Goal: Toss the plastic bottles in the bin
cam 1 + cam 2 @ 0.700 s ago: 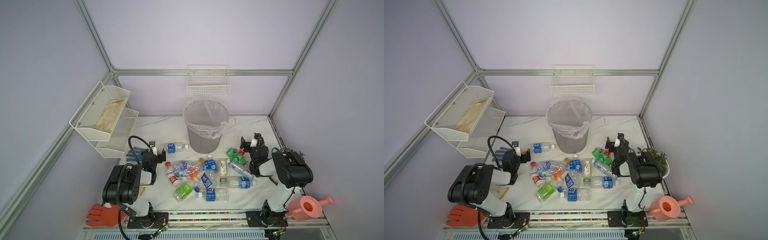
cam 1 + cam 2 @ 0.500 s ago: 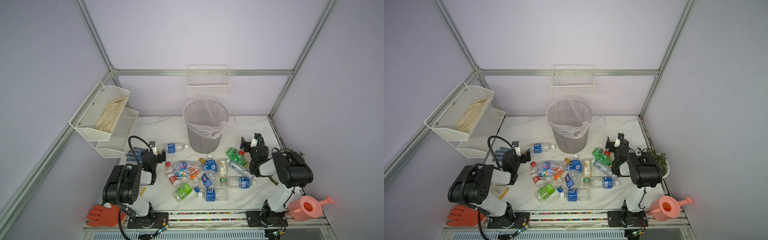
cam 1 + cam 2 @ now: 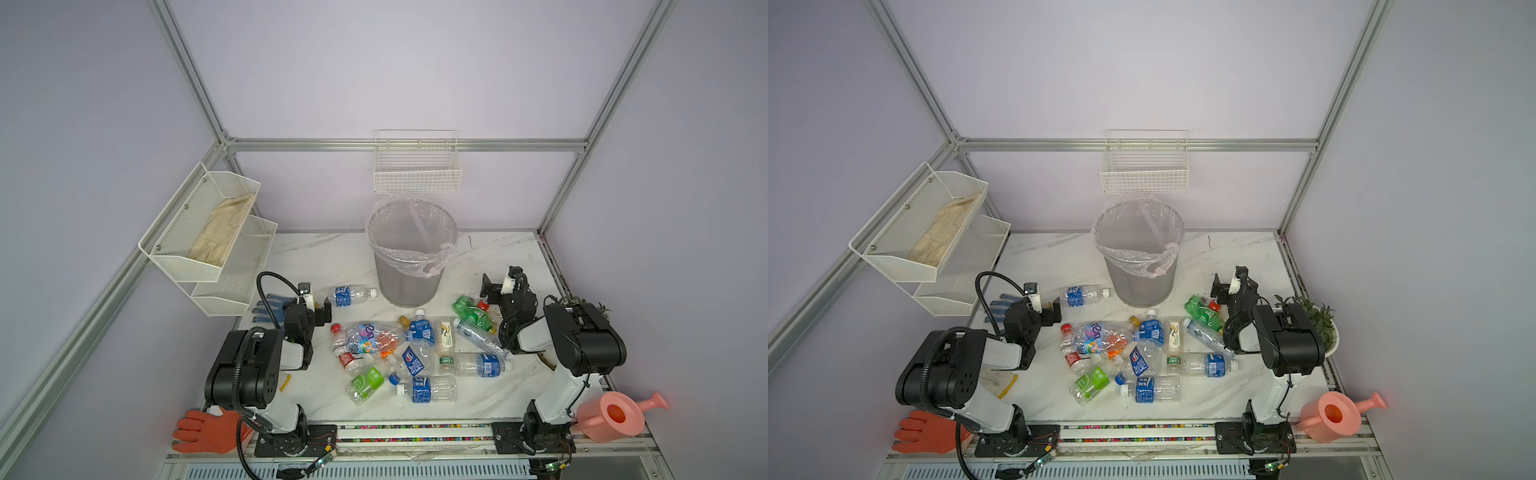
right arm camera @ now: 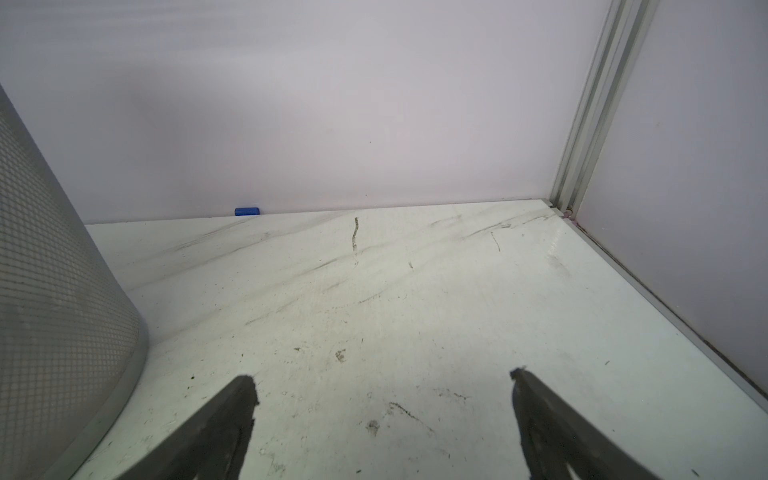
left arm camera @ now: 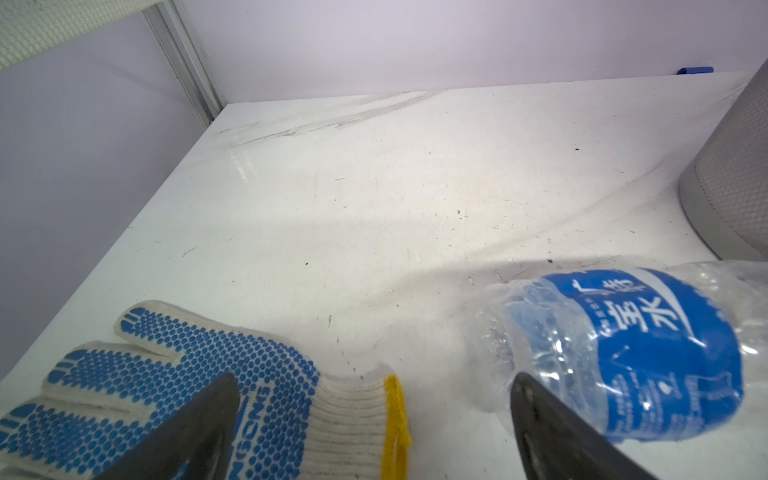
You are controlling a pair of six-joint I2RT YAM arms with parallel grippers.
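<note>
The bin [image 3: 409,253] [image 3: 1138,249], grey mesh with a clear bag over its rim, stands at the back middle of the table. Several plastic bottles [image 3: 415,353] [image 3: 1142,353] lie scattered in front of it. My left gripper [image 3: 309,307] [image 5: 374,378] is open and low, one finger over a dotted glove, the other beside the base of a blue-labelled bottle [image 3: 351,295] [image 5: 648,353]. Right of the bin, my right gripper [image 3: 500,282] [image 4: 381,376] is open over bare table, just behind a green bottle [image 3: 471,309]. The bin's wall [image 4: 50,291] shows beside it.
A blue-dotted glove [image 3: 268,307] [image 5: 166,374] lies left of the left gripper. An orange glove [image 3: 205,428] and a pink watering can [image 3: 615,419] sit at the front corners. White wire baskets [image 3: 417,166] [image 3: 208,232] hang on the walls. A potted plant [image 3: 1316,320] stands at the right edge.
</note>
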